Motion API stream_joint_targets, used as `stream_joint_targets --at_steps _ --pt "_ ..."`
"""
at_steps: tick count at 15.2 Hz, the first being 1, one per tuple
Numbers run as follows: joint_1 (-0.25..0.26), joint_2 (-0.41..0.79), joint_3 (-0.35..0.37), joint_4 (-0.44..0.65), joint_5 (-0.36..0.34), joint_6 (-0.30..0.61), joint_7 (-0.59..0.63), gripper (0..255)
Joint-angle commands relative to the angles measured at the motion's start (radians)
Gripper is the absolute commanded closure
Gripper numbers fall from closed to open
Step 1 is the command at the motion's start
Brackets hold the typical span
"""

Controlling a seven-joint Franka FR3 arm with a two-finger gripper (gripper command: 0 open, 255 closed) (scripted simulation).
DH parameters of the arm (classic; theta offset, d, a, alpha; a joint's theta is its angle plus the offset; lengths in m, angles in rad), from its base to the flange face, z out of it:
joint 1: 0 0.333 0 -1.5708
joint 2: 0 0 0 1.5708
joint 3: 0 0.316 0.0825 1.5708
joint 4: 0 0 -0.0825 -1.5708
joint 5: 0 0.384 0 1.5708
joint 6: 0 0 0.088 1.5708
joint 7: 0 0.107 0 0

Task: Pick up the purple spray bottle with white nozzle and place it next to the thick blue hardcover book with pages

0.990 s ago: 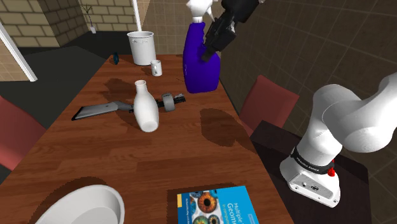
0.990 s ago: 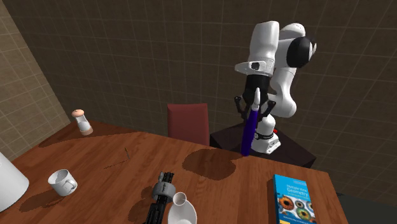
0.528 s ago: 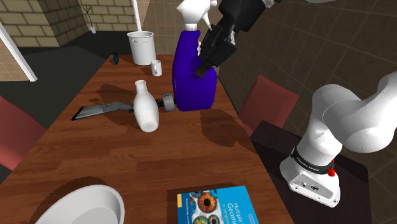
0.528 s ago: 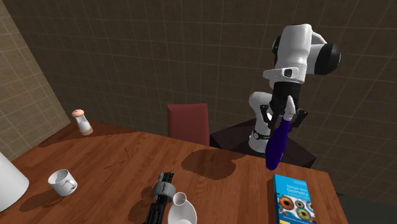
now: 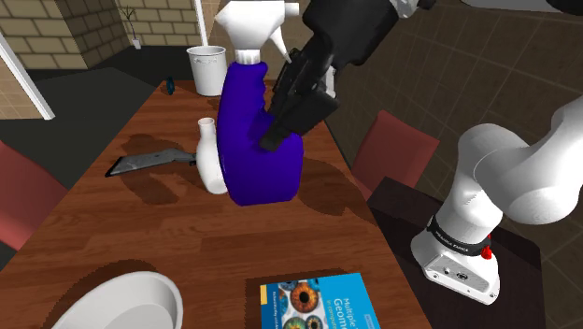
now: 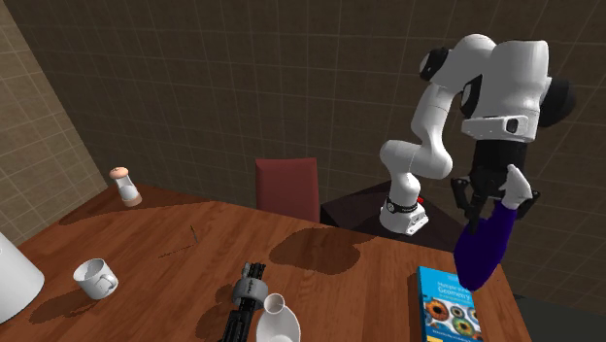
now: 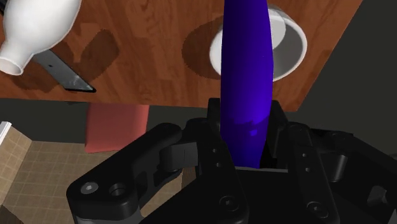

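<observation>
Shoulder view shows the spray bottle, a deep purple body with a white nozzle, hanging tilted in the air above the wooden bench. The black jaws grip its body. The blue book lies flat at the bench's near edge.

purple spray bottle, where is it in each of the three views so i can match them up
Shoulder view: the purple spray bottle is at upper centre, in the air over the table, white nozzle up.
Second exterior view: the bottle is at the right, just above the blue book.
Wrist view: the bottle is clasped between the jaws, overlapping the white bowl.
Shared landmark: the white vase.
</observation>
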Motion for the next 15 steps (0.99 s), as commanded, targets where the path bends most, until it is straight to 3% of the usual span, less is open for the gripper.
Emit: stream_joint_targets --at_steps 1,11,15 --pt "-0.005 0.029 0.051 0.032 -0.005 0.007 0.053 255" --pt "-0.092 0.23 0.341 0.253 -0.116 0.024 0.334 255" --pt "-0.09 0.231 0.351 0.201 -0.114 0.077 0.339 255"
